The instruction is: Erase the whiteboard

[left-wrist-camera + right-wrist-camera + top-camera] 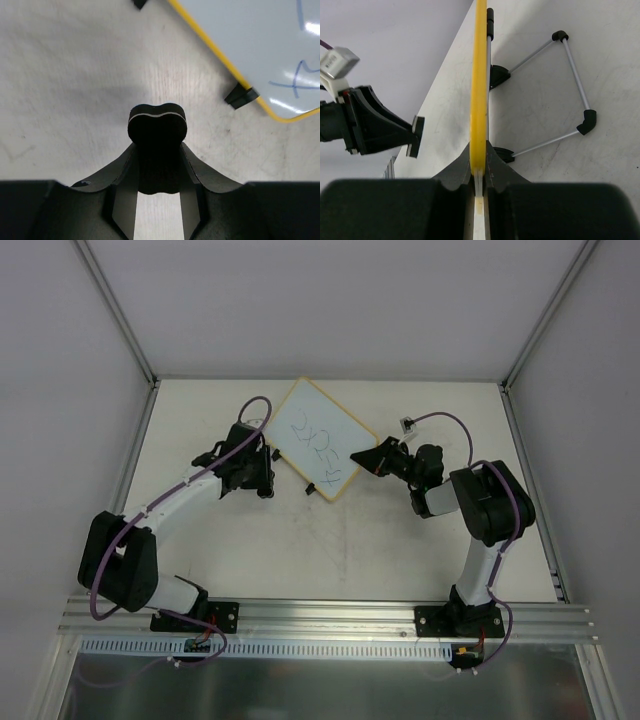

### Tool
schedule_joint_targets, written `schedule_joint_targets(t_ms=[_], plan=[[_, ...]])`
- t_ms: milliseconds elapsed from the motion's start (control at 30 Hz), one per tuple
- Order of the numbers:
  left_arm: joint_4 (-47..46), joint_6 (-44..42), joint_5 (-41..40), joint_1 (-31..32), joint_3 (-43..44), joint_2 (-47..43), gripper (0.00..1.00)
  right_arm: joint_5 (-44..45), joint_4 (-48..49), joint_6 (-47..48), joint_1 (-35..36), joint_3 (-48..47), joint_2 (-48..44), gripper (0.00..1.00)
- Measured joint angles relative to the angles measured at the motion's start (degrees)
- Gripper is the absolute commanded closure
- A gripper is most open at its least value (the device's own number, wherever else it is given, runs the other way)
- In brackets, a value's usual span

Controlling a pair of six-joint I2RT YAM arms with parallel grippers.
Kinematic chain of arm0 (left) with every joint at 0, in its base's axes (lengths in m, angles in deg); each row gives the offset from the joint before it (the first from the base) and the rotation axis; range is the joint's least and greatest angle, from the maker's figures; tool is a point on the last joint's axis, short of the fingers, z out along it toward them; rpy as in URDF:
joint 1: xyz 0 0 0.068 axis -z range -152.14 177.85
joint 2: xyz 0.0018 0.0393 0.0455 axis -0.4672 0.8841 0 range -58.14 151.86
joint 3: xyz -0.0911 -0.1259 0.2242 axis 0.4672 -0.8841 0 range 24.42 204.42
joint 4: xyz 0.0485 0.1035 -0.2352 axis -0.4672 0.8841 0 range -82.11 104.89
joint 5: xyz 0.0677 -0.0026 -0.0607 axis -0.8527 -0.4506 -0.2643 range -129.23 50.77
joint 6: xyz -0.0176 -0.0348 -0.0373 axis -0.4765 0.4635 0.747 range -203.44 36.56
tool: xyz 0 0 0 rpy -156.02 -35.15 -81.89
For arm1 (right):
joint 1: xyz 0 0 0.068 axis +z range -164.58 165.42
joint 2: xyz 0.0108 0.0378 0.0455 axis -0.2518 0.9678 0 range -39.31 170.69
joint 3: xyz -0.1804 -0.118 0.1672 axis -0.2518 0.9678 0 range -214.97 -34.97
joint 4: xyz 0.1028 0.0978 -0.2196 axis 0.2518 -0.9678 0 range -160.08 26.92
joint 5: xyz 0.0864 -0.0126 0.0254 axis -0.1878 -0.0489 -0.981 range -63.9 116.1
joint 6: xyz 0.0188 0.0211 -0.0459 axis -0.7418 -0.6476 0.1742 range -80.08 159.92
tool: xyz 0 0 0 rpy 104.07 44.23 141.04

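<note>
The whiteboard (318,440) lies turned like a diamond at the back middle of the table, with dark scribbles on its face and a thin yellow frame. My right gripper (366,460) is shut on its right edge; the right wrist view shows the yellow frame (479,75) edge-on, pinched between the fingers of the right gripper (479,152). My left gripper (266,478) sits just left of the board, off its lower-left edge. It is shut on a small black bone-shaped eraser (157,135) held over bare table. The board's corner (265,45) and a black clip (241,96) show at upper right.
A thin wire stand (572,90) with black joints folds out behind the board. White walls with aluminium posts (118,310) close the back and sides. A metal rail (320,615) runs along the near edge by the arm bases.
</note>
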Motion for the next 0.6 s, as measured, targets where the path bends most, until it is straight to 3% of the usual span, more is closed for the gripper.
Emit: schedule_joint_targets(t_ms=[333, 600], plan=[[-7.2, -6.8, 9.0, -5.0, 15.4, 9.3, 1.0, -0.2, 0.0, -0.1, 0.0, -0.2, 0.1, 0.98], [-10.5, -11.2, 9.3, -5.9, 24.6, 18.7, 1.0, -0.2, 0.0, -0.3, 0.0, -0.2, 0.2, 0.98]])
